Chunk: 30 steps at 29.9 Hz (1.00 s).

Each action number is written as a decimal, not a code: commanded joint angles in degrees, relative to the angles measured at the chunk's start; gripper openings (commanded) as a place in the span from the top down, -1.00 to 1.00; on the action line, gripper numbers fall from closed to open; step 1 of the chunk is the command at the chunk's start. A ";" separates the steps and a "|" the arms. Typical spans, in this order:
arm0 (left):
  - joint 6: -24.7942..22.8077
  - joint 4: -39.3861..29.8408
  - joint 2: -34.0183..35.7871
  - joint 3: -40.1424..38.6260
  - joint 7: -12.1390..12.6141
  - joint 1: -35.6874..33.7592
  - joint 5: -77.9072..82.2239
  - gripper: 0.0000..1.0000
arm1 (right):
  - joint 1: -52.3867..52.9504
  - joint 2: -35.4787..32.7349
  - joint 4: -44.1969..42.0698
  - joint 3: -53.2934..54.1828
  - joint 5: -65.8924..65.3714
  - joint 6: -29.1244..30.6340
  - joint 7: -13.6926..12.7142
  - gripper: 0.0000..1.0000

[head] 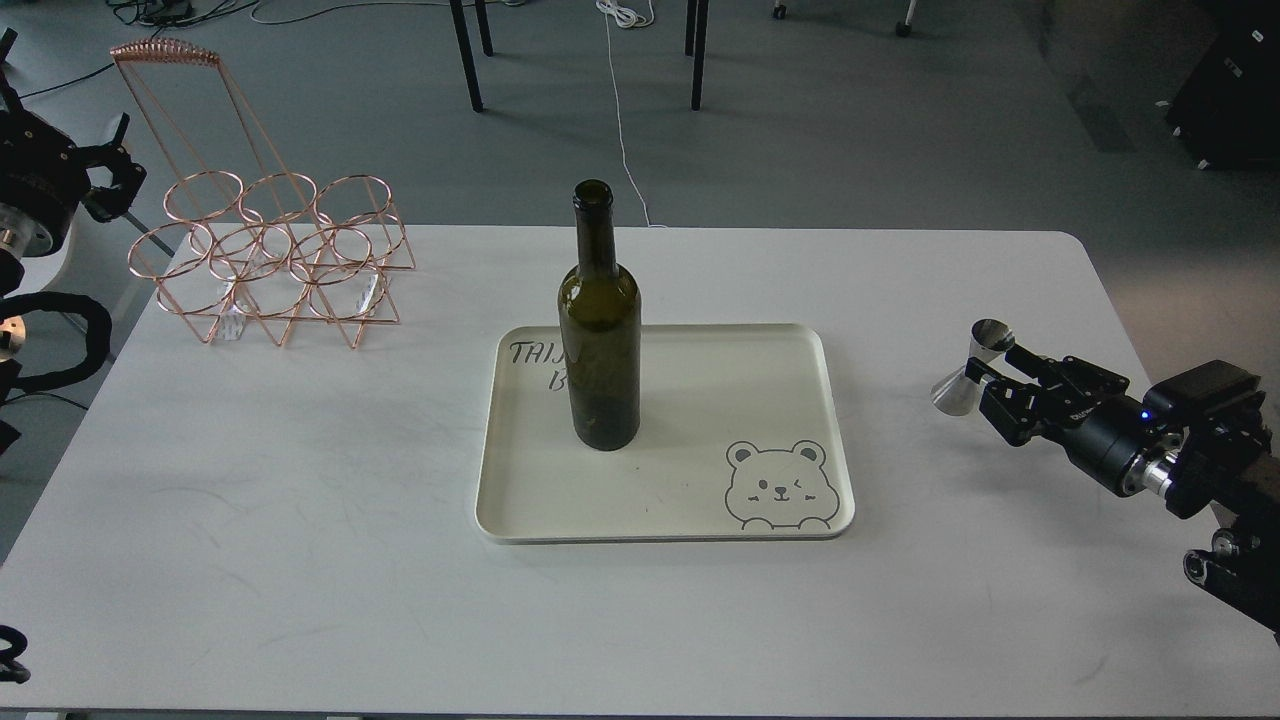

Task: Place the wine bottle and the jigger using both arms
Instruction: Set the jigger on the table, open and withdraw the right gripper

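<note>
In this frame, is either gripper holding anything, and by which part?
The right gripper grips the jigger at its narrow waist, tilted. The left gripper holds nothing; the wine bottle stands free on the tray.

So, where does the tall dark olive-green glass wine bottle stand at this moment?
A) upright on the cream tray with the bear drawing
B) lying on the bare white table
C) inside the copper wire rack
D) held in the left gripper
A: the tall dark olive-green glass wine bottle stands upright on the cream tray, with no gripper touching it and the copper wire rack away to its left.
</note>
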 commanded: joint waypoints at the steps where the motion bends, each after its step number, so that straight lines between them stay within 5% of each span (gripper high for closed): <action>1: 0.00 -0.08 0.18 -0.05 -0.01 0.00 0.00 -0.97 | -1.10 -3.52 3.41 0.03 0.04 0.00 -0.01 -0.73; 13: 0.00 -1.13 1.06 0.83 0.86 0.09 0.27 -0.96 | 10.39 -13.90 13.01 1.52 17.95 0.00 0.08 -0.93; 19: 0.00 -5.61 2.64 1.01 1.56 0.53 2.29 -0.96 | 19.63 -11.19 7.13 1.78 34.46 5.57 0.08 -0.93; 25: 0.00 -15.88 8.61 1.01 6.31 0.88 2.38 -0.97 | 22.71 -3.19 0.00 6.43 43.53 15.41 -0.01 -0.94; 30: 0.00 -24.06 14.40 3.46 6.31 1.23 4.56 -0.97 | 22.10 -0.02 -0.79 10.57 52.31 21.04 -0.01 -0.94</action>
